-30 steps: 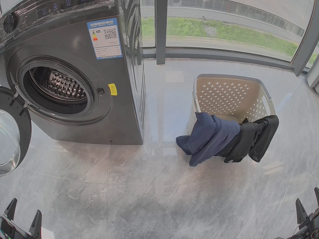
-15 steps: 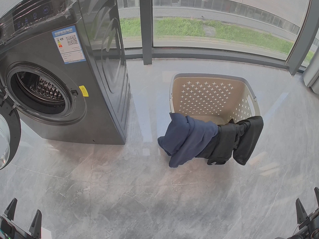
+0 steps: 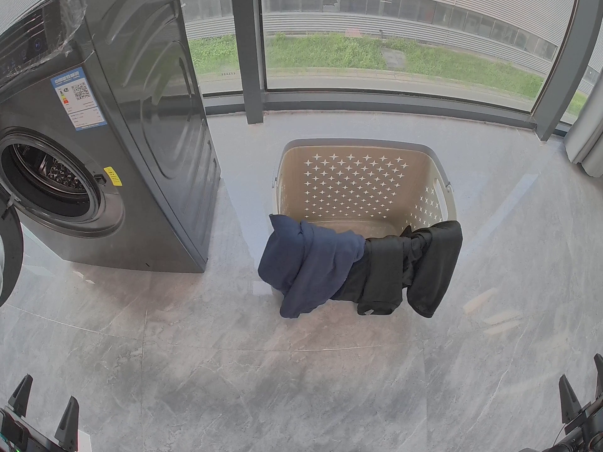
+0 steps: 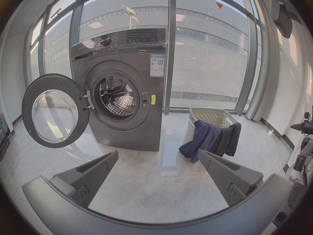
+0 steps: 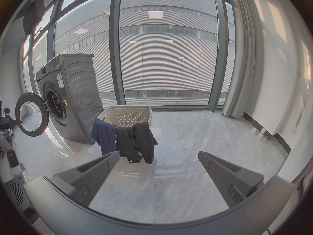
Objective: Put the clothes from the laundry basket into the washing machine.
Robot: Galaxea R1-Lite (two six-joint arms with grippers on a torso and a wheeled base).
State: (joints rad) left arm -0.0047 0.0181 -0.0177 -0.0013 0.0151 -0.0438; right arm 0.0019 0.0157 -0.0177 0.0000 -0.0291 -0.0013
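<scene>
Two pieces hang over near rim of laundry basket (image 3: 361,144): navy garment (image 3: 308,262) on side toward washing machine (image 3: 144,133), black garment (image 3: 408,271) touching it on other side, both spilling down outside wall. Basket sits on grey floor (image 3: 251,378) near machine, in front of big window (image 3: 389,32). Machine door (image 4: 53,111) swung wide open, drum (image 4: 119,97) showing through opening. Left end effector (image 4: 157,153) faces machine, fingers spread, holding nothing. Right end effector (image 5: 157,154) same deal, spread wide, nothing in it, well apart from basket.
</scene>
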